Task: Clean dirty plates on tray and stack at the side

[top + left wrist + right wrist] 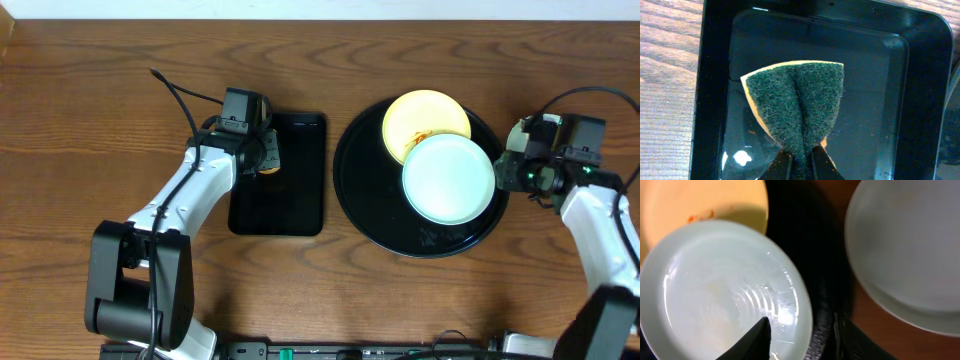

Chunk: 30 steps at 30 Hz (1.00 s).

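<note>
The round black tray (352, 180) holds a pale yellow plate (420, 115) with an orange smear and a mint-green plate (448, 178) that overlaps its near edge. In the right wrist view the mint plate (715, 290) looks wet and glossy, and the yellow plate (700, 205) lies behind it. My right gripper (506, 170) (802, 335) is open at the tray's right side, one finger over the mint plate's rim and the other outside it. A second pale plate (905, 245) rests on the wood beside the tray. My left gripper (262, 155) (801, 164) is shut on a green-faced sponge (795, 102).
A rectangular black tray (295, 215) (920, 75) lies left of the round one, under the sponge, with orange specks on its wet floor. Bare wooden table (80, 120) surrounds both trays. A black cable (180, 95) trails behind the left arm.
</note>
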Tool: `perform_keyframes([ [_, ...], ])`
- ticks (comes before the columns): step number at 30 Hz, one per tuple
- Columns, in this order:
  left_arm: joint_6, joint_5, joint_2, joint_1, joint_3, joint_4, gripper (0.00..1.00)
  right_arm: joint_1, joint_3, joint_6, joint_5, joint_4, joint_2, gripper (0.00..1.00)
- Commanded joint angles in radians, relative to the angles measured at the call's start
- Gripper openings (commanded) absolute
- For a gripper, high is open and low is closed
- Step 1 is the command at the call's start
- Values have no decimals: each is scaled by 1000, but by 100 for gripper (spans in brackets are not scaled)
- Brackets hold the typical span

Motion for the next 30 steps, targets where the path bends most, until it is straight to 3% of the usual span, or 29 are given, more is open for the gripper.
perform_keyframes([
  [1, -2, -5, 0, 2, 2, -2, 8, -8, 15, -42, -76, 18, 62, 40],
  [12, -2, -5, 0, 2, 2, -10, 7, -8, 15, -42, -77, 98, 225, 35],
  [16, -2, -5, 0, 2, 2, -10, 7, -8, 15, -41, -94, 95, 278, 28],
  [18, -2, -5, 0, 2, 2, -10, 7, -8, 15, -42, -135, 94, 298, 17],
  [22, -2, -5, 0, 2, 2, -10, 7, -8, 16, -41, -171, 91, 287, 2],
  [30, -2, -5, 0, 2, 2, -13, 7, -8, 16, -21, -166, 92, 146, 1],
])
